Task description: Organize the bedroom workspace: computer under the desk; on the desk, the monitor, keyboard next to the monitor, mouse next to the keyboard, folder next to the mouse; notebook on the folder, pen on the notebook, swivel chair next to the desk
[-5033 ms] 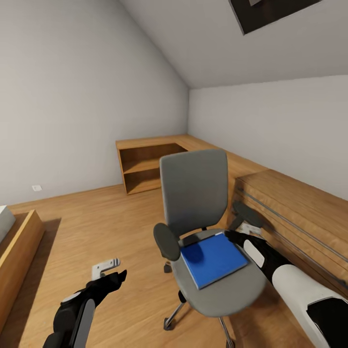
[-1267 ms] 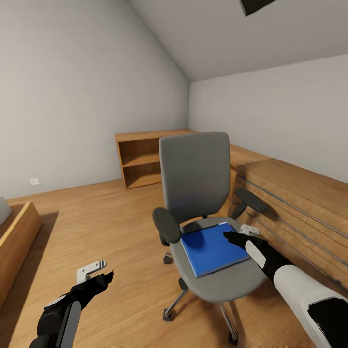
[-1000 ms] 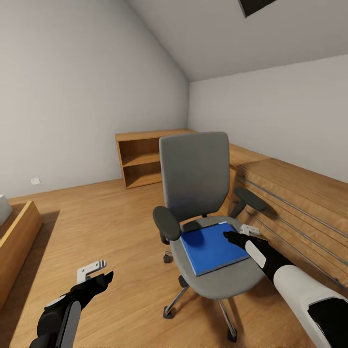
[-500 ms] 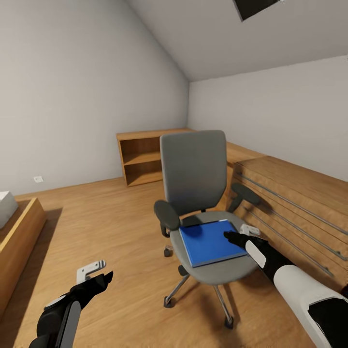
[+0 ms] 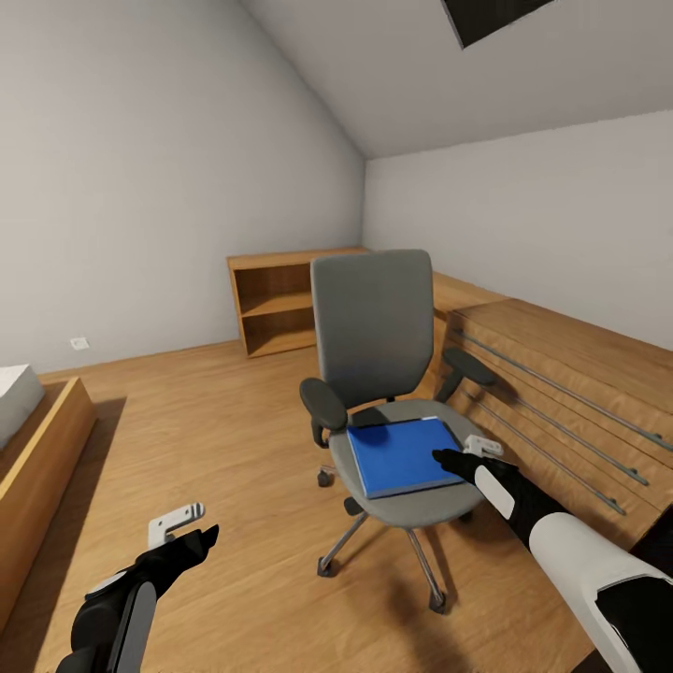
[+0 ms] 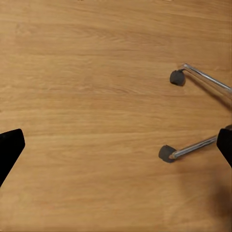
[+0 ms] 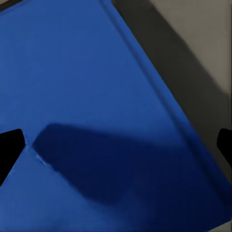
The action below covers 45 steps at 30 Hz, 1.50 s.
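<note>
A grey swivel chair (image 5: 379, 346) with matt, cloth-like upholstery, matt black plastic armrests and shiny chrome metal legs. On its seat lies a smooth, bright blue folder (image 5: 400, 455). Beneath the chair, a warm, satin-finished wooden floor (image 5: 215, 439) with visible grain.

Even, soft light fills the room, with no glare on the walls. The chair (image 5: 383, 374) throws a faint shadow on the wood floor (image 5: 215, 439). In the right wrist view a soft-edged dark shadow lies across the folder (image 7: 87, 121). Straight lines bend slightly toward the head view's edges.
</note>
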### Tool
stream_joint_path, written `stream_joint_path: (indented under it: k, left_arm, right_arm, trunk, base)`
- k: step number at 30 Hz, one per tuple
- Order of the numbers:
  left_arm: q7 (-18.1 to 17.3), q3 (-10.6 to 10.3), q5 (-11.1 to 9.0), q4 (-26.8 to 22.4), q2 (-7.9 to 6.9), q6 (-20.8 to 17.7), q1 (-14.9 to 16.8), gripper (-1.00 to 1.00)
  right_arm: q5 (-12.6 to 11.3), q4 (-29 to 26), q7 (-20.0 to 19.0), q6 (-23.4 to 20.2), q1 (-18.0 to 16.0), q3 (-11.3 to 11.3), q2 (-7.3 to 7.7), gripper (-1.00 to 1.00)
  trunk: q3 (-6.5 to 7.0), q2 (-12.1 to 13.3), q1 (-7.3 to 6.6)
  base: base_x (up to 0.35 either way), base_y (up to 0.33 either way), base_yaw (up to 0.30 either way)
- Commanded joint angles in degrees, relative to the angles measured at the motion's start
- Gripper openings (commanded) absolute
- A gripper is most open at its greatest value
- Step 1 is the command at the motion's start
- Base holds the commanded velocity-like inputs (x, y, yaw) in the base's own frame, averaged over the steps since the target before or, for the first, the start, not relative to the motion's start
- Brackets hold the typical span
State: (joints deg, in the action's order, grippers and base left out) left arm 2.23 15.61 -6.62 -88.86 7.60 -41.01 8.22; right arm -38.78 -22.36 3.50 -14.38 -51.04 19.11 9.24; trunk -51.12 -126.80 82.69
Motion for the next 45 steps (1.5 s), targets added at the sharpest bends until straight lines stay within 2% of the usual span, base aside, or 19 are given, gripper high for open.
stream_joint_path:
  k: [1,28,43,45]
  left_arm:
    - [0.23,0.11,-0.59,-0.07,0.05,-0.3,0.04,1.0]
    - [0.25,0.04,-0.57,0.22,0.05,-0.27,0.04,1.0]
    - [0.73,-0.28,-0.35,3.4,0.04,-0.05,0.04,1.0]
    - [0.75,-0.3,-0.33,3.55,0.04,-0.05,0.04,1.0]
  right_arm:
    - [-0.51,-0.13,0.35,-0.21,-0.02,0.47,0.04,1.0]
    - [-0.48,-0.13,0.37,-0.15,-0.02,0.48,0.02,1.0]
    - [-0.26,-0.39,0.37,-0.01,-0.02,0.71,-0.09,1.0]
    - [-0.25,-0.47,0.37,0.01,-0.02,0.73,-0.09,1.0]
  trunk:
    - [0.13,0.39,-0.24]
    - [4.97,11.22,-6.17]
    - [7.67,17.23,-9.46]
    - [7.67,17.23,-9.46]
  base:
    - [-0.01,0.0,0.0]
    - [-0.001,0.0,0.0]
    - [0.0,0.0,0.0]
    - [0.0,0.0,0.0]
